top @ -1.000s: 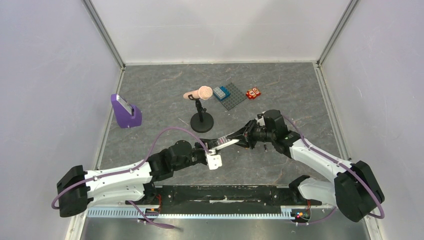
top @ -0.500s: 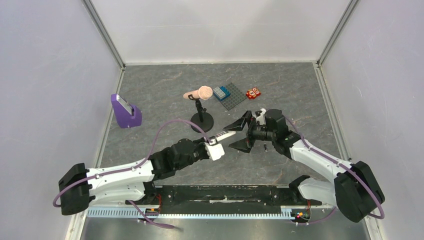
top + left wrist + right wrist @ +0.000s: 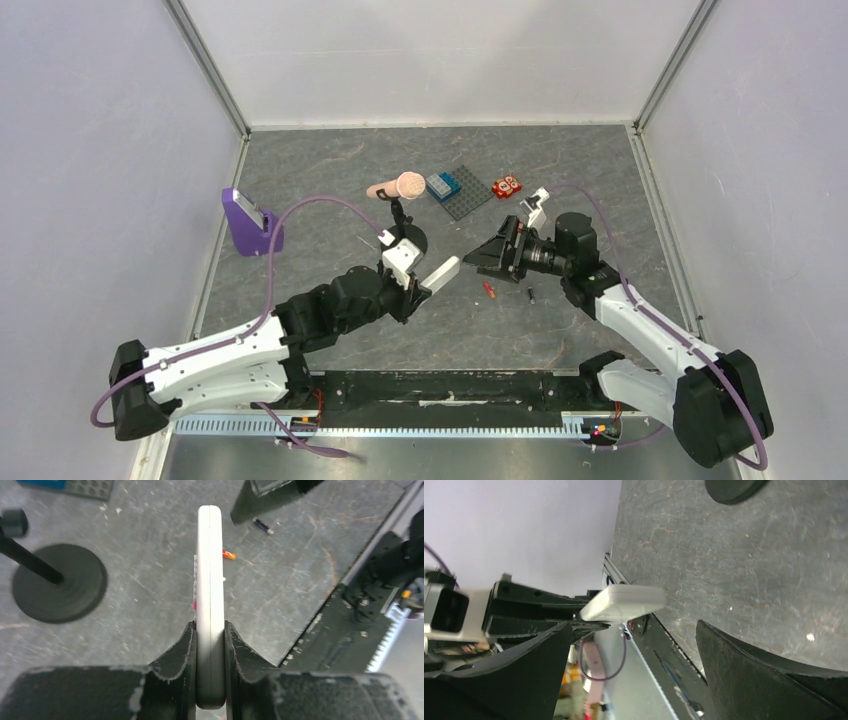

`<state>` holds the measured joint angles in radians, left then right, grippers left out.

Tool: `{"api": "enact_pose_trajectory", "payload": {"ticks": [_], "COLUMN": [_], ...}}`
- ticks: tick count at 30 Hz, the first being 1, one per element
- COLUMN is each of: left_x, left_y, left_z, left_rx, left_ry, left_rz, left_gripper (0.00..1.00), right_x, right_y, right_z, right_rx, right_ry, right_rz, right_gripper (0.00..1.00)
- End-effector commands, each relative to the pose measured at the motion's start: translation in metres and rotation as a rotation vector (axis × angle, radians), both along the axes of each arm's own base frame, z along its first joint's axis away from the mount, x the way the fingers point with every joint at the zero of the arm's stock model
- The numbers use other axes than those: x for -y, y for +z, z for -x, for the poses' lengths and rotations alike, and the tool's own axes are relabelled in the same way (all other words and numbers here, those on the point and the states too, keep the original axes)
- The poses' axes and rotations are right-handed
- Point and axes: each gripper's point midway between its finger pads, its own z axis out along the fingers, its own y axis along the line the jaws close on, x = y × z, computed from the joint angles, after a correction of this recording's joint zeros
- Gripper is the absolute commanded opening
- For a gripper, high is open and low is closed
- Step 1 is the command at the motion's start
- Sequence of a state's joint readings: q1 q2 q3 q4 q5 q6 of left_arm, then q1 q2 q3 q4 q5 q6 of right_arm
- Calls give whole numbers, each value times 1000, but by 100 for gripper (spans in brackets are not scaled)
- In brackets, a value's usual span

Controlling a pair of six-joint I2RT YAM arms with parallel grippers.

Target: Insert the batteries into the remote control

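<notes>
The white remote control is held off the table, edge-on, by my left gripper, which is shut on its lower end. The remote points toward my right gripper, which stands wide open a short way off, its jaws empty. In the right wrist view the remote's tip floats ahead of the open fingers. Two batteries lie on the table below: the red-orange one and the black one.
A microphone on a black round stand is just behind the left gripper. Behind it lie a grey baseplate with a blue brick and a red dotted block. A purple wedge stand is at the left.
The right gripper opened and let go of the remote. The left gripper closed on the remote.
</notes>
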<state>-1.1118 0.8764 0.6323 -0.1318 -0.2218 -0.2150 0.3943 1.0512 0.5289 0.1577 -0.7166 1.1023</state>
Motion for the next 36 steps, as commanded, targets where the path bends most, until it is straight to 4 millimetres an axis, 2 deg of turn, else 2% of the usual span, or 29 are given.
{"api": "enact_pose_trajectory", "payload": {"ticks": [1,8,13,18,20,22,29,31,32,33,34,36], "left_x": [5,13,18,20,21,21,19,18,18,17,17,19], "left_y": [24,50,71,89,92,94,104,109,111,115,119,130], "left_z": [28,50,64,66,68,67,67,65,61,59,57,54], "left_rx": [-224,-334,-342,-302,-303,-301,-284,-277,-281,-280,-281,-276], "left_ry": [-21,-182,-336,-388,-405,-405,-400,-384,-353,-331,-317,-297], "left_rz": [171,283,291,294,291,290,319,338,352,371,395,462], "left_gripper": [2,2,2,2,2,2,4,22,37,47,55,64], "right_x": [-8,-12,-17,-24,-23,-22,-19,-16,-15,-14,-12,-9], "right_y": [52,82,76,80,83,84,106,115,122,126,131,142], "right_z": [1,21,40,73,81,88,99,104,106,107,109,109], "right_rx": [352,623,675,695,675,637,612,606,614,599,602,574], "right_ry": [170,319,437,501,500,503,495,491,485,476,469,438], "right_rz": [-6,-36,-67,-151,-193,-231,-356,-408,-437,-464,-492,-558], "right_gripper": [97,97,97,95,89,77,29,19,16,12,10,7]}}
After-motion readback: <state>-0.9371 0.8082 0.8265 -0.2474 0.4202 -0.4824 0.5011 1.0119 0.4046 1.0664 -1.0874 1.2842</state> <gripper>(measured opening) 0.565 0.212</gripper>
